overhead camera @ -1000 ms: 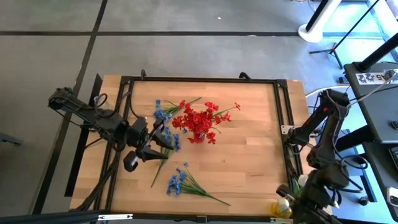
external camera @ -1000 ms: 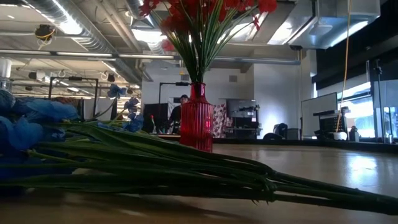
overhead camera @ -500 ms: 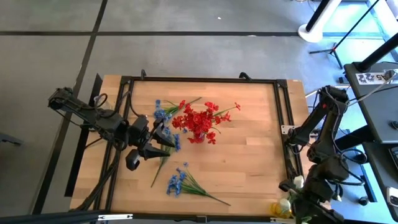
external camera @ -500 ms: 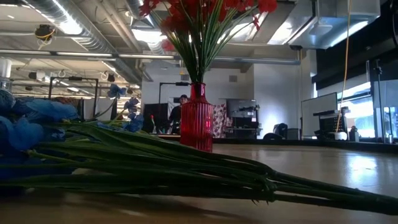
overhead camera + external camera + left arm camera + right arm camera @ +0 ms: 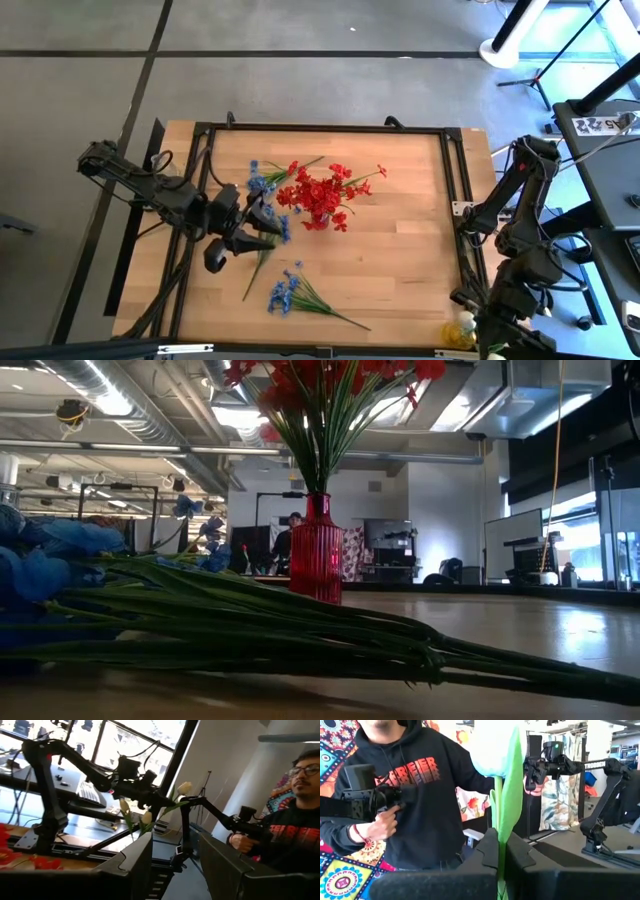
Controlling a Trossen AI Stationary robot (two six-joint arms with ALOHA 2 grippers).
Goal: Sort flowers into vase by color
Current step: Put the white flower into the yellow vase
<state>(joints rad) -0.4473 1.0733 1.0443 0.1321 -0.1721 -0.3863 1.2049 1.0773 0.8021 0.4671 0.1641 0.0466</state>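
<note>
On the wooden tabletop (image 5: 400,230) a red ribbed glass vase (image 5: 316,550) stands near the middle, filled with red flowers (image 5: 322,194) whose green stems rise from its neck in the low view. Just to the vase's left in the high view lies a sprig of blue flowers (image 5: 262,181), with a second blue cluster (image 5: 274,226) a little nearer the front. A third bunch of blue flowers (image 5: 284,292) lies flat towards the front edge, well apart from the vase, its long green stems (image 5: 335,314) pointing to the right; in the low view this bunch fills the foreground, blooms at the left.

The left claw (image 5: 268,232) hovers over the left part of the tabletop, right at the second blue cluster, its tip pointing towards the vase. In the left wrist view its fingers (image 5: 130,862) stand partly open with nothing between them.

The right claw (image 5: 478,335) is off the front right corner of the tabletop, beyond the frame edge. In the right wrist view its two fingers (image 5: 487,851) are pinched together on the green stem of a white tulip (image 5: 495,747), which stands upright between them. The left wrist view shows the same white tulips (image 5: 184,788) held up by the far arm.

A person in a black hoodie (image 5: 420,795) stands beyond the table, one hand (image 5: 381,824) on a black controller handle.
</note>
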